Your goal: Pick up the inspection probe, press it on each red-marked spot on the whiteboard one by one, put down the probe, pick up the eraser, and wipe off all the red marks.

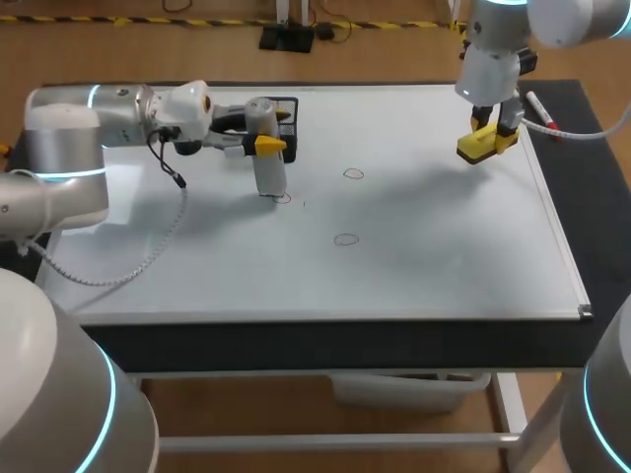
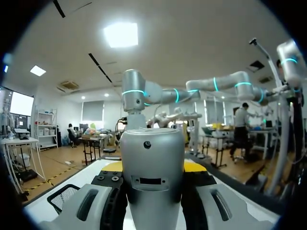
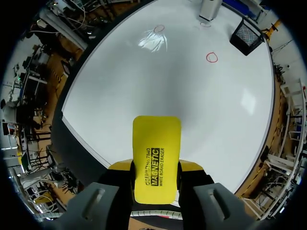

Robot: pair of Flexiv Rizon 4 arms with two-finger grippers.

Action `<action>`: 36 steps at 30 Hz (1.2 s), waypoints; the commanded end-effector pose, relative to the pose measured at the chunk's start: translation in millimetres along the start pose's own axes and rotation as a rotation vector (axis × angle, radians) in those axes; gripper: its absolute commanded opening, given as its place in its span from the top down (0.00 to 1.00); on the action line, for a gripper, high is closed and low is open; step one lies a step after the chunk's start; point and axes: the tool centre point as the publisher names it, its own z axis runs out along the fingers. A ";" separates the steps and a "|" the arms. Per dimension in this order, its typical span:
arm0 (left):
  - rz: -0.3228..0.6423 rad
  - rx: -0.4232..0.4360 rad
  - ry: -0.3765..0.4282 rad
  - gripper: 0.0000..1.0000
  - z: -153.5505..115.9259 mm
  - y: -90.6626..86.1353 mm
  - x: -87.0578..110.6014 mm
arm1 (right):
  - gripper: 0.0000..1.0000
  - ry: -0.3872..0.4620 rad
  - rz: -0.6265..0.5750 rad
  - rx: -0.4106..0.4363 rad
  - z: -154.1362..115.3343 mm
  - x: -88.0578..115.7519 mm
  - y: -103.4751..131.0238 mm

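Note:
My left gripper (image 1: 268,145) is shut on the silver inspection probe (image 1: 268,168), which stands upright with its tip close to a small red mark (image 1: 283,198) on the whiteboard (image 1: 424,266). In the left wrist view the probe (image 2: 151,167) fills the gap between the fingers. Two more red circles (image 1: 353,174) (image 1: 346,239) lie toward the board's middle. My right gripper (image 1: 490,138) hovers over the board's far right, shut on the yellow eraser (image 1: 483,146). From the right wrist the eraser (image 3: 156,158) sticks out ahead of the fingers, with two red marks (image 3: 212,57) (image 3: 159,28) and the probe (image 3: 209,9) beyond it.
A black mesh holder (image 1: 287,111) sits at the board's far edge just behind the probe, also seen beside my left gripper (image 2: 64,196) and in the right wrist view (image 3: 245,32). A red-capped marker (image 1: 540,110) lies off the board's right edge.

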 end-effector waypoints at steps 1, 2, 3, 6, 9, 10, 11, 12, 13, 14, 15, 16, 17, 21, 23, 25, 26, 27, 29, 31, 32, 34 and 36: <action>-0.004 0.007 0.013 1.00 1.4 5.3 -3.2 | 1.00 0.004 -0.001 0.001 -0.8 -0.9 -1.1; -0.005 0.005 0.015 1.00 1.9 6.6 -2.9 | 1.00 0.004 -0.001 0.001 -0.8 -0.9 -1.1; -0.005 0.003 0.017 1.00 2.4 7.9 -2.7 | 1.00 0.004 -0.001 0.001 -0.8 -0.9 -1.1; -0.007 0.000 0.021 1.00 3.3 11.8 -3.0 | 1.00 0.004 -0.001 0.001 -0.8 -0.9 -1.1; -0.016 -0.005 0.029 1.00 5.2 15.2 -3.4 | 1.00 0.004 -0.001 0.001 -0.8 -0.9 -1.1; -0.017 -0.005 0.030 1.00 5.8 16.2 -3.7 | 1.00 0.004 -0.001 0.001 -0.8 -0.9 -1.1; -0.018 -0.006 0.031 1.00 6.4 17.0 -3.8 | 1.00 0.004 -0.001 0.001 -0.8 -0.9 -1.1; -0.018 -0.010 0.035 1.00 7.0 17.7 -3.8 | 1.00 0.004 -0.001 0.001 -0.8 -0.9 -1.1; -0.019 -0.010 0.036 1.00 7.4 18.3 -3.9 | 1.00 0.004 -0.001 0.001 -0.8 -0.9 -1.1; -0.019 -0.010 0.037 1.00 7.6 18.9 -4.0 | 1.00 0.004 -0.001 0.001 -0.8 -0.9 -1.1; -0.020 -0.011 0.038 1.00 7.8 19.6 -4.2 | 1.00 0.004 -0.001 0.001 -0.8 -0.9 -1.1; -0.020 -0.013 0.039 1.00 7.9 20.1 -4.2 | 1.00 0.004 -0.001 0.001 -0.8 -0.9 -1.1; -0.019 -0.014 0.040 1.00 7.8 20.8 -4.3 | 1.00 0.004 -0.001 0.001 -0.8 -0.9 -1.1; -0.019 -0.015 0.045 1.00 6.1 23.5 -5.2 | 1.00 0.004 -0.001 0.001 -0.8 -0.9 -1.1; -0.019 -0.016 0.048 1.00 5.4 23.7 -5.4 | 1.00 0.004 -0.001 0.001 -0.8 -0.9 -1.1; -0.018 -0.018 0.049 1.00 4.3 24.9 -5.8 | 1.00 0.004 -0.001 0.001 -0.8 -0.9 -1.1; -0.018 -0.019 0.049 1.00 4.1 25.8 -6.0 | 1.00 0.004 -0.001 0.001 -0.8 -0.9 -1.1; -0.019 -0.019 0.050 1.00 4.1 26.2 -6.0 | 1.00 0.004 -0.001 0.001 -0.8 -0.9 -1.1; -0.021 -0.018 0.052 1.00 4.2 26.7 -5.6 | 1.00 0.004 -0.001 0.001 -0.8 -0.9 -1.1; -0.021 -0.017 0.054 1.00 4.6 26.9 -4.8 | 1.00 0.004 -0.001 0.001 -0.8 -0.9 -1.1; -0.021 -0.017 0.054 1.00 4.7 27.0 -4.7 | 1.00 0.004 -0.001 0.001 -0.8 -0.9 -1.1; -0.021 -0.016 0.055 1.00 4.8 26.9 -4.5 | 1.00 0.004 -0.001 0.001 -0.8 -0.9 -1.1; -0.021 -0.015 0.055 1.00 5.1 26.5 -4.2 | 1.00 0.004 -0.001 0.001 -0.8 -0.9 -1.1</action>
